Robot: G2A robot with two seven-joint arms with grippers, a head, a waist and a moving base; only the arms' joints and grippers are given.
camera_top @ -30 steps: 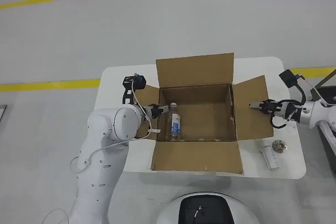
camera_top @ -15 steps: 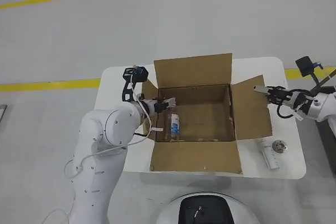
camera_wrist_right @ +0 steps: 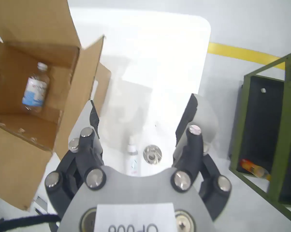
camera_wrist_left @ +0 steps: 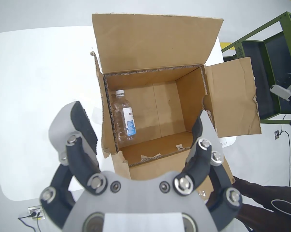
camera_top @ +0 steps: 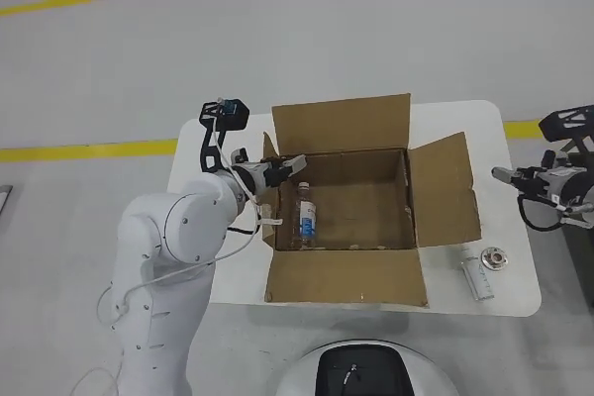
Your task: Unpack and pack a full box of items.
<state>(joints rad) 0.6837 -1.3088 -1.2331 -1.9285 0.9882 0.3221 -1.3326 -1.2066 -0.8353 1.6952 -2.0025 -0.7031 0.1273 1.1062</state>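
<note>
Bottle [camera_top: 306, 220] lies against the left wall inside the open box [camera_top: 345, 124] on the surface [camera_top: 455, 117]; left hand [camera_wrist_left: 139, 113] spread wide above that wall, right hand [camera_wrist_right: 143, 101] wide at the surface's right edge

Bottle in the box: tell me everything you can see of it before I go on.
The bottle is clear plastic with a white cap and a white-and-blue label. It lies on its side on the floor of the cardboard box, close along the side wall on the left arm's side, with its cap toward the far wall. It looks uncrushed, but I cannot tell whether it holds liquid. Nothing grips it. The open left pincer hovers above that corner.
</note>
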